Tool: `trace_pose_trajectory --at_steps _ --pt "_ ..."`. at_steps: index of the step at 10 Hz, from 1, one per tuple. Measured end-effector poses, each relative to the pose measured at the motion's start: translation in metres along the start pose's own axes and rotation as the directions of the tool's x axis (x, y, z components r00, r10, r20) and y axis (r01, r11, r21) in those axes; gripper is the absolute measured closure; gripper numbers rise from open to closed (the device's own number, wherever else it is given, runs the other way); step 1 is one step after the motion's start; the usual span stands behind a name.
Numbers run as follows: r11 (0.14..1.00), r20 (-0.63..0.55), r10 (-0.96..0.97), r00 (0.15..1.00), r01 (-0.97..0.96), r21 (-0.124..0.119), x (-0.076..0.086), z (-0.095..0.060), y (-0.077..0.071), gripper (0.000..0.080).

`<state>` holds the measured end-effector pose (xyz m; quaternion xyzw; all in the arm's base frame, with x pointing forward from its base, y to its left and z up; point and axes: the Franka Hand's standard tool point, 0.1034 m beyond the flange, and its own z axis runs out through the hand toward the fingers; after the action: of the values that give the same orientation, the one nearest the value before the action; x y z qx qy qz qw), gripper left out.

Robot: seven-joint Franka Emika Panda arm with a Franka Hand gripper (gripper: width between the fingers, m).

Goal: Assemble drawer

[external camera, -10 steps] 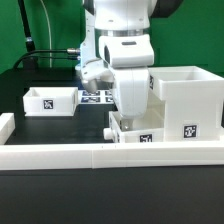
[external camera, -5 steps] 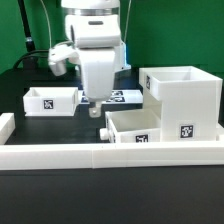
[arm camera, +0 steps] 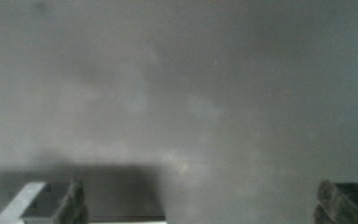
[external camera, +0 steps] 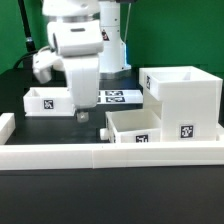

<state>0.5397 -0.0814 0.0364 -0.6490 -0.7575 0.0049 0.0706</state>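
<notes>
Farthest to the exterior view's right stands the casing [external camera: 182, 100], well apart from the claw [external camera: 82, 113]; the front tray [external camera: 135, 128] sits just beside the casing, its knob [external camera: 107, 133] on the side toward the claw; the back tray [external camera: 50, 101] lies near the claw's other side; the claw hangs between the two trays, fingers [arm camera: 43, 200] spread wide, holding nothing.

Green backdrop [external camera: 14, 25] on the far side. Black tabletop [external camera: 60, 125]. Long low white border wall [external camera: 60, 153] along the near edge. Lighting even.
</notes>
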Motion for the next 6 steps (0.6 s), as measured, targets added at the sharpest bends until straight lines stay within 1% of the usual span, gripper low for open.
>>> trace_pose_trajectory --at_steps 1,2,3,5,6 --pt "1.0 -0.04 0.014 0.999 -0.014 -0.003 0.0 0.002 0.007 0.015" --pt "1.0 -0.065 0.022 0.998 -0.022 0.002 0.001 0.003 0.01 0.015" --pt "0.999 -0.11 0.03 0.994 -0.029 0.016 0.003 0.008 0.01 0.015" --pt "0.998 -0.17 0.061 0.984 -0.056 0.033 0.011 0.015 0.019 0.015" --pt "0.996 -0.172 0.085 0.981 -0.08 0.037 0.017 0.017 0.022 0.015"
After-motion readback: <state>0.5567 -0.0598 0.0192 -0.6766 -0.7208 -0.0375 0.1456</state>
